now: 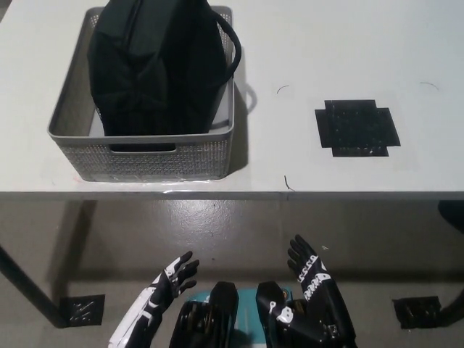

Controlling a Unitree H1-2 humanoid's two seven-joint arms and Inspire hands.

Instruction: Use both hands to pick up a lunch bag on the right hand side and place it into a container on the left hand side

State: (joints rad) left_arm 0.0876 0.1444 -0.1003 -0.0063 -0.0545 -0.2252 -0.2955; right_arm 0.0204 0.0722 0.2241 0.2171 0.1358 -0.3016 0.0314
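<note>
No readable text or labels, white marks on the right hand [312, 279] perhaps lettering, too small
</note>
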